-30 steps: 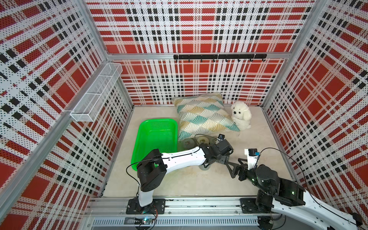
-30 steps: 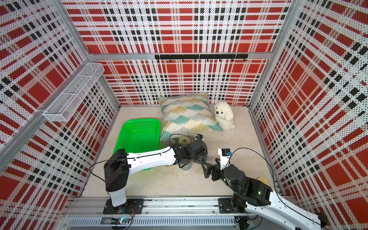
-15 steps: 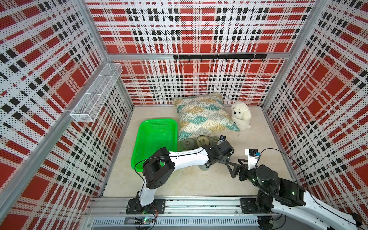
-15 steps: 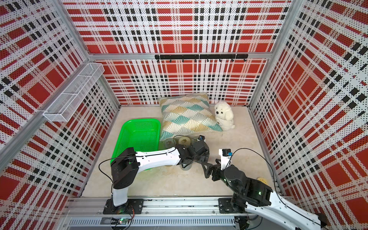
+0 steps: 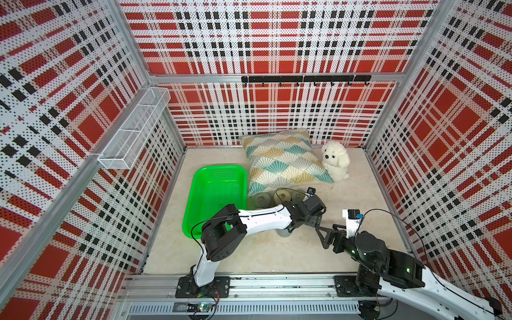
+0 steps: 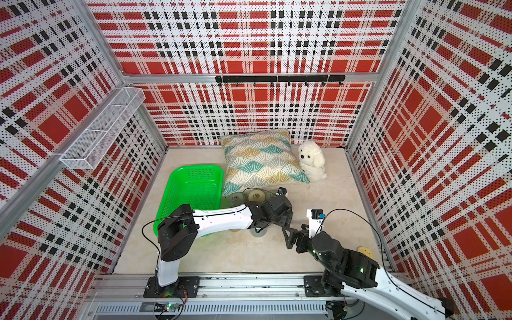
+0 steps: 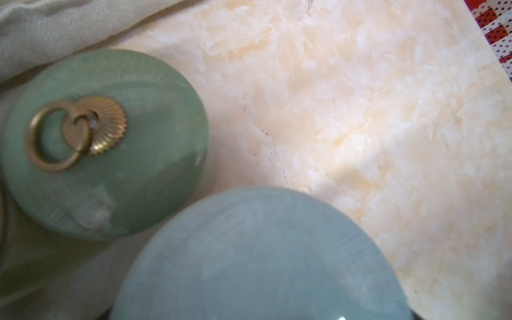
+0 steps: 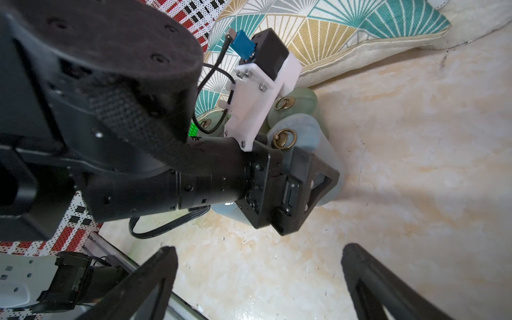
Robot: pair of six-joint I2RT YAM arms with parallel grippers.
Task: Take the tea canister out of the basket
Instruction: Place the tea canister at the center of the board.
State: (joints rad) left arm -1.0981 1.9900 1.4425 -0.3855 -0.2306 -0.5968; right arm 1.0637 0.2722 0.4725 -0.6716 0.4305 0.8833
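Swung the left elbow point(image 5: 221, 235) toward the counter's point(image 5: 249, 255) middle since a second ago; kept the left claw point(image 8: 318, 163) clamped round the pale blue tea canister point(image 8: 304, 130), standing on the counter toward its front edge, outside the green basket point(image 5: 191, 198) by the left edge. Holds the right claw point(image 8: 260, 249) spread wide, empty, just beside.

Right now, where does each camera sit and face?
Top views: high over the front rail, facing down toward the back wall; both arms show, plus the bright green plastic basket.
Left wrist: on the left arm, looking down onto the pale blue glazed tea canister and marble tabletop; no gripper clearly visible.
Right wrist: on the right arm, facing the left gripper around that canister; its own right gripper shows, open.
Shared: both wrist views show the green canister lid with brass ring.
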